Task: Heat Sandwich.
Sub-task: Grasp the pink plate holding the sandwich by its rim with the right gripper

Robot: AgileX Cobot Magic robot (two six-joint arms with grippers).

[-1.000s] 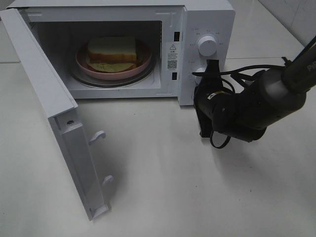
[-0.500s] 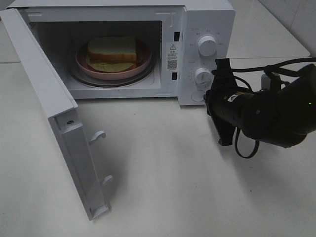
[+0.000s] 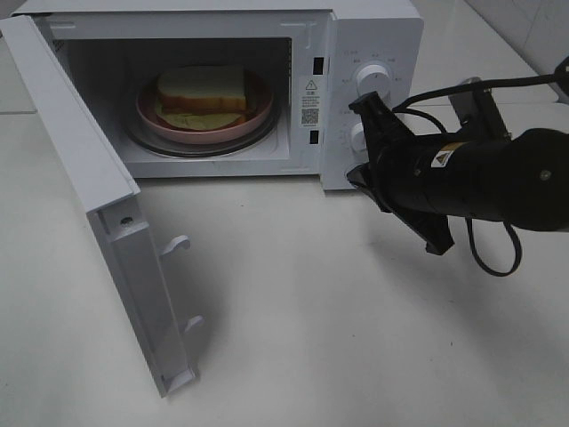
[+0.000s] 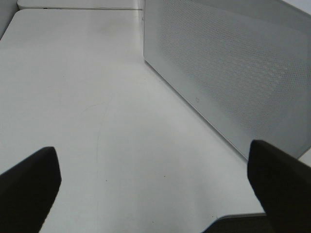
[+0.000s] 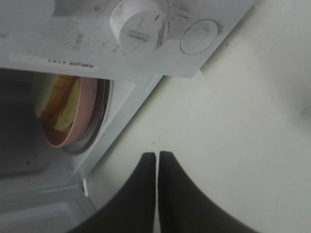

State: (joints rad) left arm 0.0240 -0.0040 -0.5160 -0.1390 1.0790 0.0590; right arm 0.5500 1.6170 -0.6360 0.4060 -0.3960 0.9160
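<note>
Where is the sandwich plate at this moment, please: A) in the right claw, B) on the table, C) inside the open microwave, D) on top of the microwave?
C: the plate with the sandwich sits inside the microwave, whose door stands open.

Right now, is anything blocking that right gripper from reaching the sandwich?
Nothing visible: the microwave door is swung open. The right gripper sits before the control panel, beside the cavity holding the sandwich.
</note>
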